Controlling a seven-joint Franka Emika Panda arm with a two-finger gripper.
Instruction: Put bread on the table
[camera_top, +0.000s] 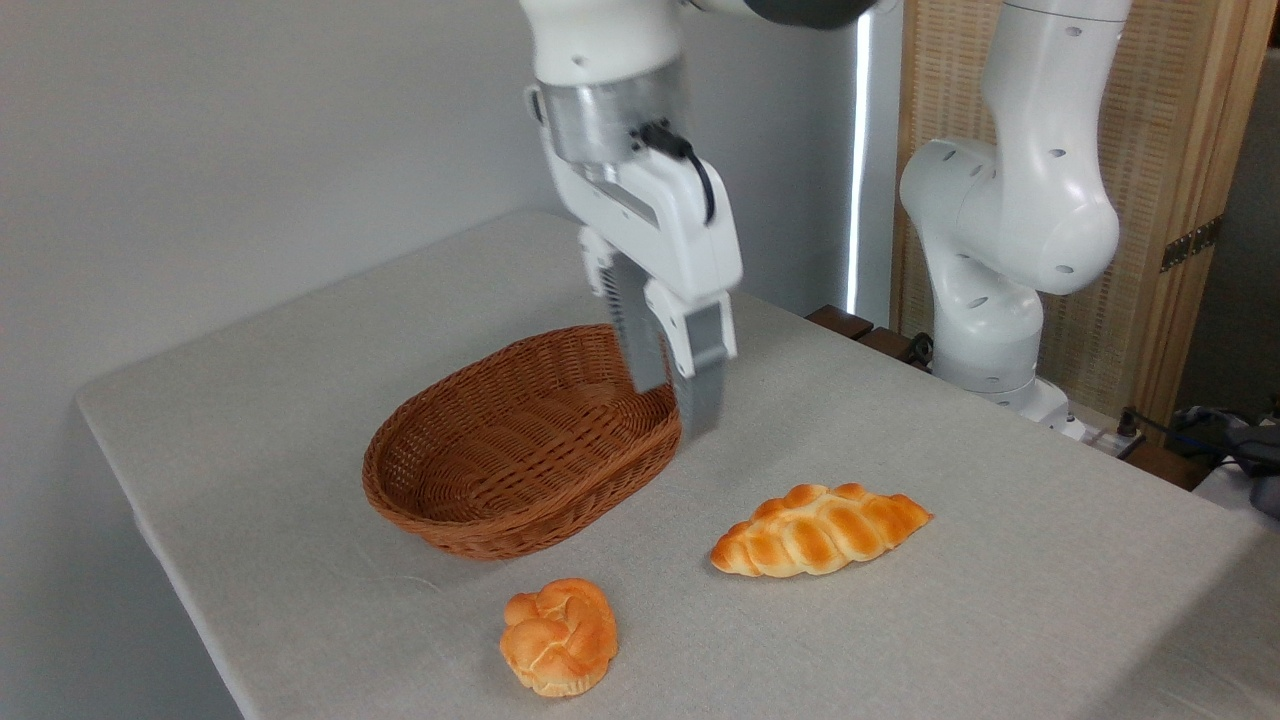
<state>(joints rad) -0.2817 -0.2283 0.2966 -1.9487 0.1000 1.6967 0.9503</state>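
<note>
camera view: a brown wicker basket (520, 440) sits left of centre on the grey-beige bench (1000, 600), and a small knotted bun (559, 636) lies in front of it. nothing lies between these and the braided bread loaf (822, 530), which rests flat on the cloth to the basket's right. the end effector (675, 400) hangs above the basket's right rim, fingers wide apart and empty, up and to the left of the loaf, apart from it.

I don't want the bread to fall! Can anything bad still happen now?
Probably not much. The bread lies flat on the table, away from its edges, so it should stay. The end effector hangs open right above the basket rim; moving sideways, it might bump the basket, which could slide toward the bun.
</note>
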